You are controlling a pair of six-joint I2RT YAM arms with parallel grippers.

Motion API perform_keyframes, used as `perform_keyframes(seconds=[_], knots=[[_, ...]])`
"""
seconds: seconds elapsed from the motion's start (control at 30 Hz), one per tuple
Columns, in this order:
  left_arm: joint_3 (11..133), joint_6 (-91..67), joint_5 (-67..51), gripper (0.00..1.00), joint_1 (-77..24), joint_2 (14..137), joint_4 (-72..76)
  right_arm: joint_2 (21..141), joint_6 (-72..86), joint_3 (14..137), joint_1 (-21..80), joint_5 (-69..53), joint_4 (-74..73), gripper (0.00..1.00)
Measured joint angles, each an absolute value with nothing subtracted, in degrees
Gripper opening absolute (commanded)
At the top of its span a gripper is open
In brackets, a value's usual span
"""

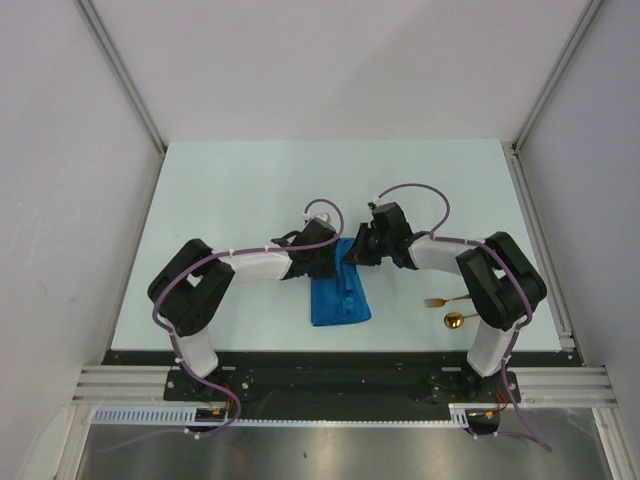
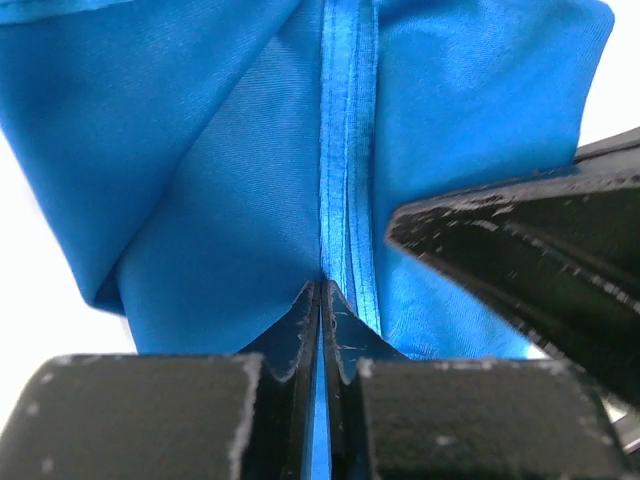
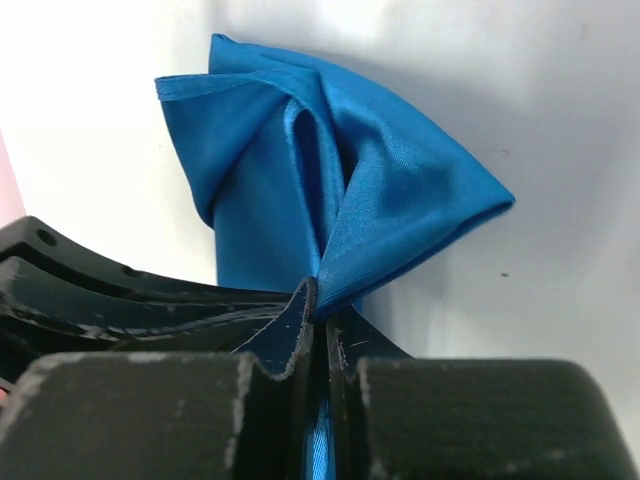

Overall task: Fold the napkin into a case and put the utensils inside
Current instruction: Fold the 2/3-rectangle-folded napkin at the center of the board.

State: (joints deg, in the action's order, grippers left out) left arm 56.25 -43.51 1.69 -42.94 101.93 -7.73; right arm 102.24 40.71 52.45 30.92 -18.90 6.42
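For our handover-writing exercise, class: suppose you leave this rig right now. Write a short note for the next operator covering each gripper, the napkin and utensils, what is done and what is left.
Left gripper: jaws shut on the napkin, pinching its hemmed edge.
Right gripper: jaws shut on a fold of the same cloth.
Napkin: a rough oblong at mid-table, its far end held by both grippers.
Fork and spoon: lying on the table, right side near the front edge, outside the cloth.
Done: folding begun.
Left: finish folding, then put fork and spoon inside.
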Motion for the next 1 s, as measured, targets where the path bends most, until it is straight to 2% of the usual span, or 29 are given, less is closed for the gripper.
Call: perform_keyframes(seconds=[0.43,0.6,0.7,1.0], knots=[[55.16,-44.16,-0.89,0.07,-42.68,103.07,-1.85,104.07,45.01,59.09,36.6,-8.34,-2.55,0.0],[53.01,-44.42,-1.5,0.18,-42.44,101.84,0.34,106.28,47.83,61.82,37.95,-4.36,-6.31,0.0],[51.29,-44.47,-1.67,0.2,-42.44,99.11,-1.3,107.35,48.49,63.7,38.76,-2.74,-8.38,0.0],[43.68,-45.58,1.28,0.15,-37.89,82.21,-6.74,108.16,47.97,68.47,41.41,4.95,-16.45,0.0]])
